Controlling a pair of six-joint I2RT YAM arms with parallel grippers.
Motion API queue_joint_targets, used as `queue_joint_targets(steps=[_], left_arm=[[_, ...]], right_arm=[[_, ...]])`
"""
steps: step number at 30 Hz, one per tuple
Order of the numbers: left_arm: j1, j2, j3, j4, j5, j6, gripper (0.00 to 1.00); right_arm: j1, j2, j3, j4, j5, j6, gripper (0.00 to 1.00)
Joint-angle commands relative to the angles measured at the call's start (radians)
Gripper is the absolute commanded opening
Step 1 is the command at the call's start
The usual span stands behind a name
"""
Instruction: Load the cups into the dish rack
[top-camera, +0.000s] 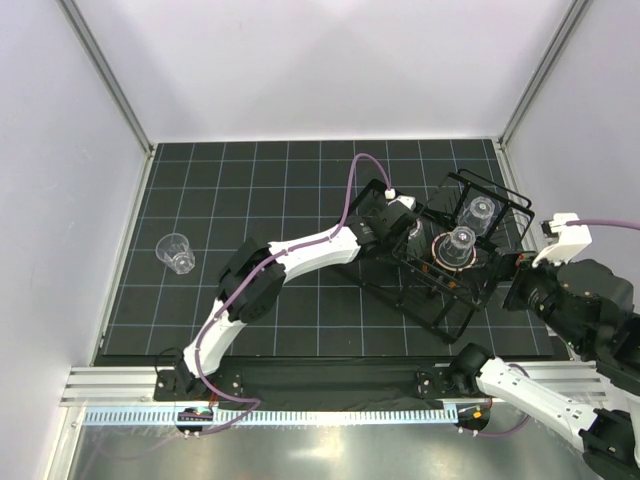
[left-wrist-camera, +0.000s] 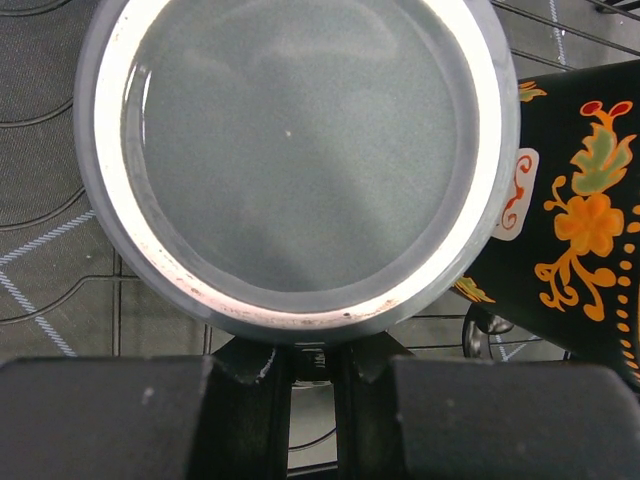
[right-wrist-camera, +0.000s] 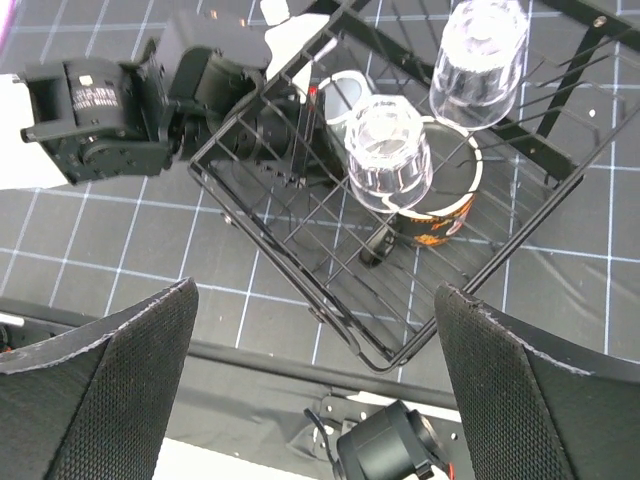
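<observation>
The dish rack (top-camera: 495, 190) sits on the right half of the black grid mat (top-camera: 300, 170). It is skewed to the grid lines, its long side running from far left toward near right.

Two clear cups stand inside it with their bases up and their long axes roughly vertical: the far cup (top-camera: 478, 215) and the near cup (top-camera: 460, 243). From the right wrist view both lean a little. The mug (right-wrist-camera: 440, 215) is in the rack just under the near cup, its rim ring facing up and its orange flower print on the side. A loose cup (top-camera: 176, 252) sits well apart on the left of the mat. I can't tell whether it stands or lies.

My left gripper (left-wrist-camera: 310, 360) reaches into the rack's far-left end, clamped narrowly on the edge of a fourth cup (left-wrist-camera: 300, 150). That cup's round end faces straight into the left wrist camera, so its axis runs along the fingers, and the mug is just beside it. Mouth or base toward me, I can't say.

My right gripper (right-wrist-camera: 315, 300) hangs above the rack's near-right side, its fingers (right-wrist-camera: 120, 370) spread wide, holding and touching nothing.
</observation>
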Motion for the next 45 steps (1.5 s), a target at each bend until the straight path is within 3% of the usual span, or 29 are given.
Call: queue_joint_targets(steps=[1, 12, 16, 24, 31, 33, 34, 45], left_arm=[[-0.004, 0.004, 0.039, -0.030, -0.015, 0.004, 0.00], [0.002, 0.018, 0.045, -0.088, -0.058, 0.015, 0.04], [0.002, 0.018, 0.054, -0.132, -0.098, 0.018, 0.04], [0.002, 0.028, 0.059, -0.163, -0.127, 0.023, 0.04], [0.002, 0.038, 0.054, -0.160, -0.117, 0.018, 0.16], [0.005, 0.035, 0.046, -0.154, -0.112, 0.017, 0.12], [0.005, 0.024, 0.037, -0.148, -0.114, 0.017, 0.00], [0.013, -0.059, -0.073, -0.065, -0.155, 0.020, 0.00]], right_arm=[[0.005, -0.001, 0.053, 0.008, 0.046, 0.001, 1.00], [0.003, -0.015, 0.118, 0.043, 0.129, 0.073, 1.00], [0.003, -0.004, 0.109, 0.051, 0.069, -0.026, 1.00], [0.003, -0.081, 0.039, 0.106, 0.020, -0.075, 1.00], [0.005, -0.047, 0.046, 0.078, 0.007, -0.077, 1.00], [0.003, -0.054, 0.046, 0.086, 0.001, -0.081, 1.00], [0.003, -0.056, 0.049, 0.090, 0.003, -0.081, 1.00], [0.003, -0.057, 0.043, 0.100, 0.000, -0.092, 1.00]])
